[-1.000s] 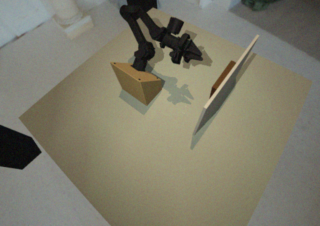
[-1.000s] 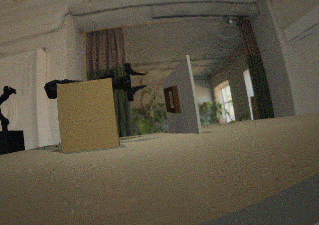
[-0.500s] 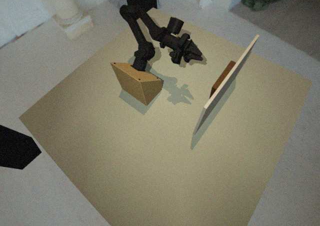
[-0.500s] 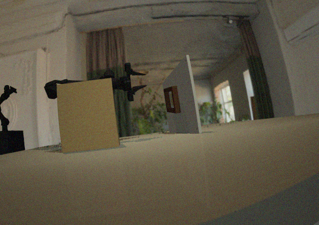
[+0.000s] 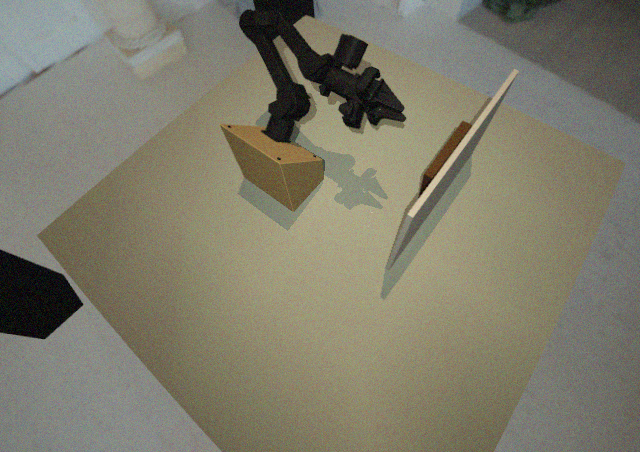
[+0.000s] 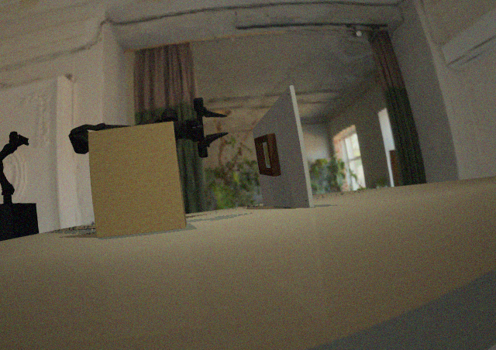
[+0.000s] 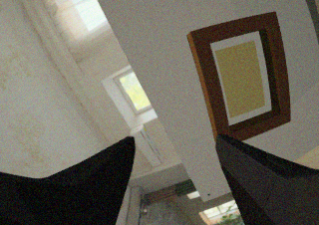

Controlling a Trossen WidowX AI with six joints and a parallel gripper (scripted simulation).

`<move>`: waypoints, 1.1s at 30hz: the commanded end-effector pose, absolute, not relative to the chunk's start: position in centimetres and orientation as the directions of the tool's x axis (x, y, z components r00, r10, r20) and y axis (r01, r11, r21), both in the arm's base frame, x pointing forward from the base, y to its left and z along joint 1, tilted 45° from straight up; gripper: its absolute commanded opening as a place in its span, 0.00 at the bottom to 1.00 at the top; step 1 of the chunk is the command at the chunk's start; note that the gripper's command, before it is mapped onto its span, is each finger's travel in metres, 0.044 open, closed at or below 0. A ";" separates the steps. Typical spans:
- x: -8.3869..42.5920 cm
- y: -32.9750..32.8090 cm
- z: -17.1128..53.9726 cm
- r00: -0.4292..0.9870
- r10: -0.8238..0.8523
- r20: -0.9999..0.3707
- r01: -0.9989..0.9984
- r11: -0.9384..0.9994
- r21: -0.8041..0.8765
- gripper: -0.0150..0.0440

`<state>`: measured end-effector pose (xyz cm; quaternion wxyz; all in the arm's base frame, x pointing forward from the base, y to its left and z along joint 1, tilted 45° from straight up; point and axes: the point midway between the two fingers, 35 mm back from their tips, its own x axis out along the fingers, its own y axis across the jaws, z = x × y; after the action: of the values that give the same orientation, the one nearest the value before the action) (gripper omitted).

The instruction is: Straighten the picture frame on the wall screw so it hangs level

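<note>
The brown picture frame [image 5: 444, 155] [image 6: 273, 154] [image 7: 208, 76] hangs on the pale upright panel [image 6: 280, 118] [image 7: 159, 51]. Its edges are not parallel to the panel's edges, and it looks crooked. In the exterior view, its end farther from the camera looks higher than its near end. The screw and the notched strip are hidden behind it. My gripper [image 5: 403, 114] [image 6: 226, 125] [image 7: 175, 141] is open and empty. It is in front of the panel, with a gap between its fingertips and the frame, and touches nothing.
The tan box [image 5: 261, 170] [image 6: 136, 178] under the arm's base stands on the table [image 5: 310, 307] [image 6: 260, 278]. The arm reaches from it towards the panel. A black object [image 5: 31, 297] shows at the left edge of the top view.
</note>
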<state>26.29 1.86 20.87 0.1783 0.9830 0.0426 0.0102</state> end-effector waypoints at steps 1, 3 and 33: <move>26.3 1.9 20.9 0.996 0.093 0.005 0.086 -0.934 0.346 0.69; 26.3 1.9 20.9 0.996 0.093 0.005 0.086 -0.934 0.346 0.69; 26.2 6.9 18.0 0.996 0.093 0.006 0.071 -0.799 0.597 0.69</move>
<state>26.05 6.88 18.12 0.3101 0.9495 0.0439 0.0211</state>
